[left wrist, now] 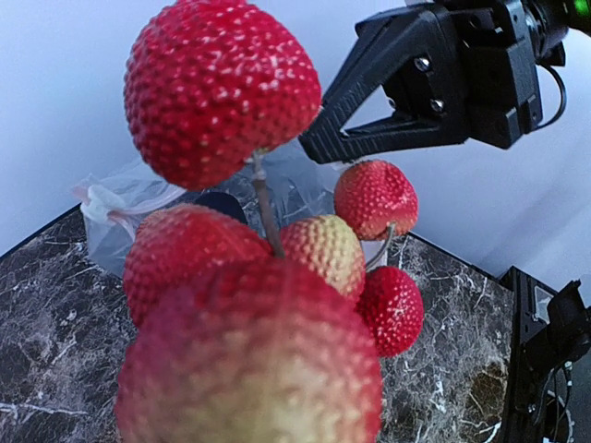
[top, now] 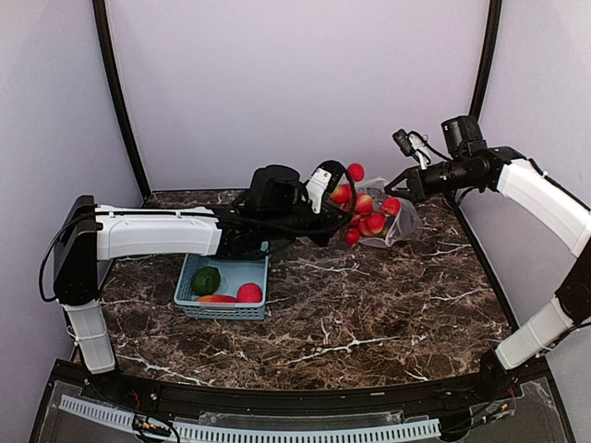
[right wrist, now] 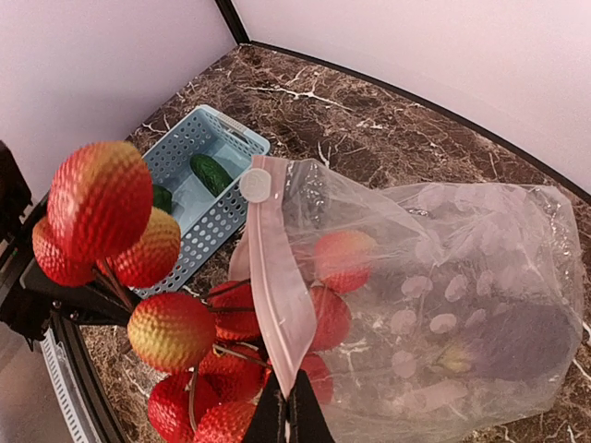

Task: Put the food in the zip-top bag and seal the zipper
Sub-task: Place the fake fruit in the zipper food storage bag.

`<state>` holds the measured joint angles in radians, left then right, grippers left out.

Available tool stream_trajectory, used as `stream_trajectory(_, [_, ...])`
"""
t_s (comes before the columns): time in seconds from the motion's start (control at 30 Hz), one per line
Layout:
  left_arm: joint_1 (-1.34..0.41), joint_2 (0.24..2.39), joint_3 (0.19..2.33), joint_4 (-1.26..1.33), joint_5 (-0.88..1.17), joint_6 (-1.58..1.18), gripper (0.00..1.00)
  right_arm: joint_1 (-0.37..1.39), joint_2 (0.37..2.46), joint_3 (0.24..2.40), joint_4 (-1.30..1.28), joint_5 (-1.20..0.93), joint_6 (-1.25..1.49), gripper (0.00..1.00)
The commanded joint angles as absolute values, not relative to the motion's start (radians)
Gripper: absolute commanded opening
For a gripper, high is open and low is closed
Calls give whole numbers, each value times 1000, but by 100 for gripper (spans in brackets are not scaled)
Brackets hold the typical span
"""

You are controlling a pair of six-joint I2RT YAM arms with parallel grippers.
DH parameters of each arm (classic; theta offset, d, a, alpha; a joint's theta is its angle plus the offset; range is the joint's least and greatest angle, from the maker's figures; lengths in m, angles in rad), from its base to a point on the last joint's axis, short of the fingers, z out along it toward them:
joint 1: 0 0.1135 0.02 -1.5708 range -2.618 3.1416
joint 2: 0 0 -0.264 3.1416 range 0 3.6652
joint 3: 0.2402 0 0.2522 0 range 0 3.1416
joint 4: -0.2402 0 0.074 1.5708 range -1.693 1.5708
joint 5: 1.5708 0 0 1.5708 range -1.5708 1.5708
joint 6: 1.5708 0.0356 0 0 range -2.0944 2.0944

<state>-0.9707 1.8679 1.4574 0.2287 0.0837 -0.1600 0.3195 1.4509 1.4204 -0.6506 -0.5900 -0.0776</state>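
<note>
A bunch of red and peach round fruits [top: 362, 210] hangs on thin stems from my left gripper [top: 332, 196], which is shut on it at the back of the table. In the left wrist view the fruits [left wrist: 222, 88] fill the middle of the frame and hide the fingers. The clear spotted zip-top bag [right wrist: 462, 295] lies on its side with its mouth toward the bunch. Part of the bunch [right wrist: 340, 260] shows through the plastic inside the mouth. My right gripper [right wrist: 291, 411] is shut on the pale zipper [right wrist: 277, 286] and holds it up. A dark shape [right wrist: 531, 341] lies deep in the bag.
The light blue basket [top: 226, 273] stands left of centre under the left arm. It holds a green avocado [top: 205, 280], an orange-red pepper [top: 217, 298] and a red fruit [top: 249, 293]. A cucumber [right wrist: 212, 173] lies in it too. Walls close off the back and sides.
</note>
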Motion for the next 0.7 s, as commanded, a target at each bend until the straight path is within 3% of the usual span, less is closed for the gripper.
stream_trajectory(0.0, [-946,1831,1470,297,99,-255,1,321,1426,1396,-616,-569,-90,0])
stream_trajectory(0.33, [-943,1889,1571,202,104,-287,1,322,1431,1433,-627,-507,-77,0])
stream_trajectory(0.67, [-950,1989,1686,154,174,-237,1,321,1420,1442,-632,-611,-28,0])
